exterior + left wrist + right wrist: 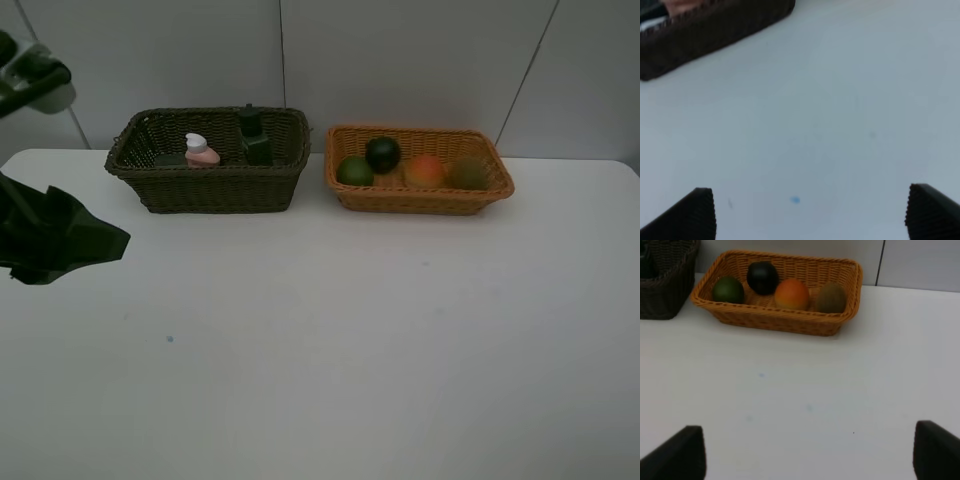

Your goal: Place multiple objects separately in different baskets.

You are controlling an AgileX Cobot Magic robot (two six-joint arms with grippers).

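Left end effector (810,212) hangs spread and empty over the worktop's (330,340) left edge; right end effector (807,452), also spread and empty, faces the orange-tan basket. Everything visible already sits in the far-edge baskets (210,185).

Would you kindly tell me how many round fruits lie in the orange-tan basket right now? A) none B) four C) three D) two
B, since the orange-tan basket holds four fruits in a row: the green fruit, the dark mangosteen, the orange-red peach and the brown kiwi.
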